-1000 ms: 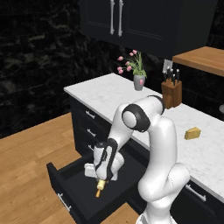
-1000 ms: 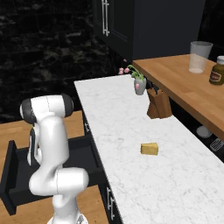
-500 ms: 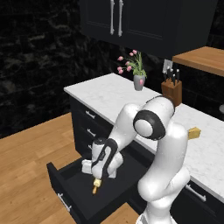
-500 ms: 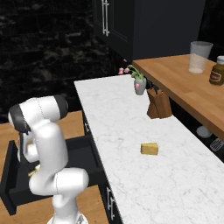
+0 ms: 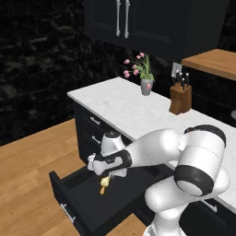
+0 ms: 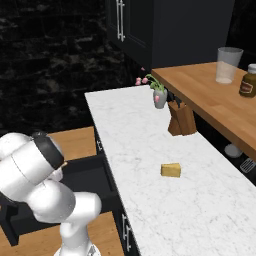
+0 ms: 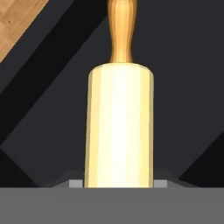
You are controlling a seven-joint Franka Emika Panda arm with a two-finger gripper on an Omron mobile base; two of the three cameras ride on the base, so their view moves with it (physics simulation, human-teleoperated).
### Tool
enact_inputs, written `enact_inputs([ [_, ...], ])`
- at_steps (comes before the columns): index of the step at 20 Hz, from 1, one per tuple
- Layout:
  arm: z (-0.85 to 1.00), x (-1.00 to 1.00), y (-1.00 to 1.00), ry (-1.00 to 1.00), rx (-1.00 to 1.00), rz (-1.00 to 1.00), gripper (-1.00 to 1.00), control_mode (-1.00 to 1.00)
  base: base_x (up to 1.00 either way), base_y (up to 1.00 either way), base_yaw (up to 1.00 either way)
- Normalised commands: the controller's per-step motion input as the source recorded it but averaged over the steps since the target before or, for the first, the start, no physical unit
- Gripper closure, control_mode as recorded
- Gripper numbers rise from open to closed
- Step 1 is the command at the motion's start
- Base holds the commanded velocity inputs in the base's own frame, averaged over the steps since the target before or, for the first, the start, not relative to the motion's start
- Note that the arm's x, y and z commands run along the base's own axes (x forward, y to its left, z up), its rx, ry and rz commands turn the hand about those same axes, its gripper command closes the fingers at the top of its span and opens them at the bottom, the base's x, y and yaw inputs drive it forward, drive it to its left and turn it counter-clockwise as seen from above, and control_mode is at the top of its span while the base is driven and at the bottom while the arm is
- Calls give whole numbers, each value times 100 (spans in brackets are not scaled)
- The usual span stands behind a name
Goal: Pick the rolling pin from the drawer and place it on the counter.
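**Over the open drawer, claw clenched on the pin**

Over the open drawer (image 5: 80, 203) the claw (image 5: 105, 174) hangs low, clamped on the pin (image 5: 104, 184), whose orange handle pokes out below the hand. From the hand view the pale barrel of the pin (image 7: 120, 127) runs straight away from the camera between the two fingertips (image 7: 75, 184), which press its sides, and its far handle points out over the dark drawer floor. Whether the pin touches that floor cannot be told.

That drawer is pulled out toward the wooden floor (image 5: 27, 170), its silver bar handle on the near front. Black cabinets sit under a long white marble tabletop (image 5: 133, 110) with faint grey veins, which runs from the near right to the far left of the left base view. Standing at its far end is a small vase of pink flowers (image 5: 144, 76), and just right of it a brown knife block (image 5: 180, 94). Nearer along the tabletop (image 6: 150, 145), well apart from the block, lies a yellow wedge (image 6: 171, 170).

Behind the tabletop the wall is black marble, with black upper cabinets (image 5: 152, 20) hung on it. To the right a wooden shelf (image 6: 210, 100) carries a clear cup (image 6: 227, 65) and a brown jar (image 6: 248, 82).
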Motion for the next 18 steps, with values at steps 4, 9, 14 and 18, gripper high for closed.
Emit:
enact_inputs([
  [4, 100, 32, 34, 6, 0, 7, 100, -100, 0, 0, 0],
  [9, 100, 89, 65, 12, -10, 1, 100, -100, 0, 0, 0],
  [14, 100, 75, 40, 20, -11, 0, 100, -100, 0, 0, 0],
  [18, 100, 0, -44, 13, 2, 0, 100, -100, 0, 0, 0],
])
